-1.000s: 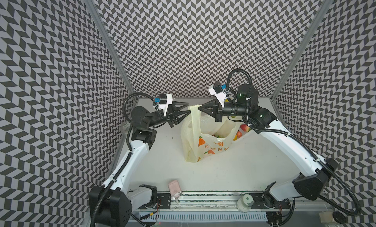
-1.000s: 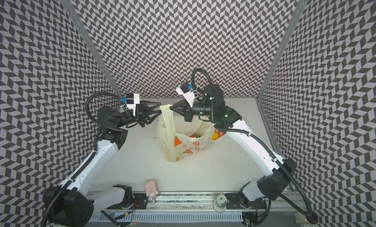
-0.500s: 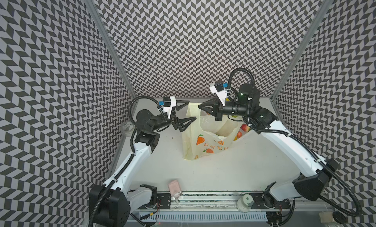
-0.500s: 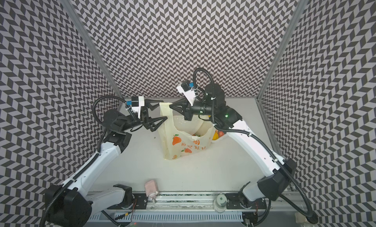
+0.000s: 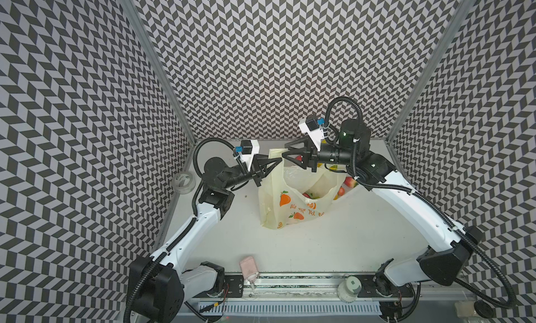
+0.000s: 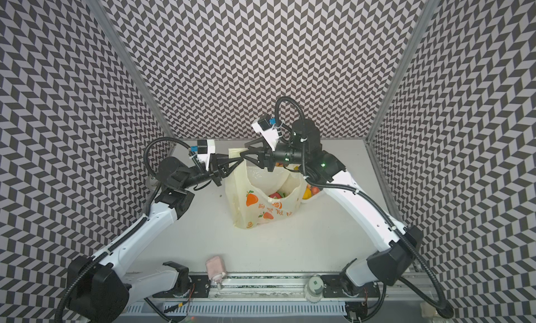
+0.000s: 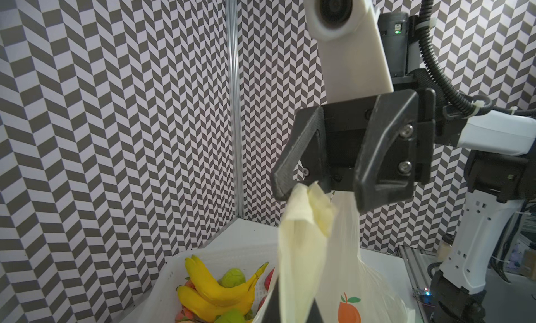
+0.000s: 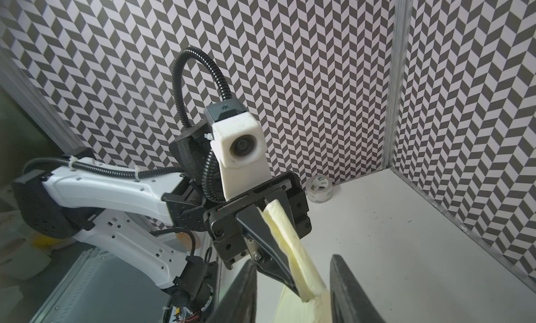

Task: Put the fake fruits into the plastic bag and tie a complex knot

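Note:
The pale-yellow plastic bag [image 5: 290, 202] [image 6: 261, 202] stands open mid-table, with fake fruits [image 5: 310, 195] inside. One handle strip [image 8: 287, 237] [image 7: 301, 249] is pulled up above it. My left gripper [image 5: 280, 159] [image 6: 242, 159] [image 7: 293, 310] is shut on that strip. My right gripper [image 5: 284, 151] [image 6: 244, 151] [image 8: 293, 295] is open, its fingers [image 8: 348, 292] apart on either side of the same strip, tip to tip with the left one. More fruits, yellow bananas [image 7: 214, 289] and a green one [image 7: 233, 278], lie in the white basket [image 7: 179, 278]. No knot is in view.
A tape roll [image 5: 182, 184] [image 8: 319, 188] sits by the left wall. A pink object [image 5: 249, 265] and a white cylinder [image 5: 351, 286] rest on the front rail. The basket stands at the back right, under the right arm.
My left gripper swung right to the raised handle, opened wide and shut on the strip. My right gripper, shut on that strip before, has opened.

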Robot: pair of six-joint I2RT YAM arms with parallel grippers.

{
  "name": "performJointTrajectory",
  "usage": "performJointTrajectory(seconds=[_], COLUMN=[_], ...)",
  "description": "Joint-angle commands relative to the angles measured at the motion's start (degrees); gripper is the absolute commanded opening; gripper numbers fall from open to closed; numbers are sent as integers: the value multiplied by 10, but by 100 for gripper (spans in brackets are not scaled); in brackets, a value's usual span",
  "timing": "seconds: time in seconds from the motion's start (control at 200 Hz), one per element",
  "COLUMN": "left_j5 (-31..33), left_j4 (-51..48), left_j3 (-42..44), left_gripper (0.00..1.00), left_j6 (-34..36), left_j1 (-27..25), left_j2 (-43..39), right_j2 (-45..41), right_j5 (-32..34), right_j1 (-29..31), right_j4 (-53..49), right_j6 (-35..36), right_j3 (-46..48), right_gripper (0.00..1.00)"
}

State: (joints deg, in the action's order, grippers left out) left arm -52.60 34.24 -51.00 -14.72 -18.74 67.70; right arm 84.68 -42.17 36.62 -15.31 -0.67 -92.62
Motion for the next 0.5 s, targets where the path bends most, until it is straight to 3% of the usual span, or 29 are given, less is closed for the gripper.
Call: performJointTrajectory(seconds=[0.0, 0.14, 0.325, 0.381, 0.496], left_j5=[-32, -59, -70, -74, -75], left_j4=[14, 24, 20, 21, 19], left_j3=[-3, -5, -12, -13, -11], left_gripper=[5, 3, 3, 3, 6], left_j6=[-2, -2, -2, -3, -4], left_j1=[-2, -2, -2, -2, -2], left_j2=[-3, 4, 8, 9, 9], right_j2=[9, 24, 50, 52, 51], right_j5=[-18, -21, -20, -18, -9], right_j1=[5, 16, 36, 39, 40], right_j4=[3, 19, -9, -7, -5], right_j6=[34, 33, 55, 55, 53], right_j3=[-24, -30, -56, -56, -61], right_gripper=[50, 55, 53, 41, 7])
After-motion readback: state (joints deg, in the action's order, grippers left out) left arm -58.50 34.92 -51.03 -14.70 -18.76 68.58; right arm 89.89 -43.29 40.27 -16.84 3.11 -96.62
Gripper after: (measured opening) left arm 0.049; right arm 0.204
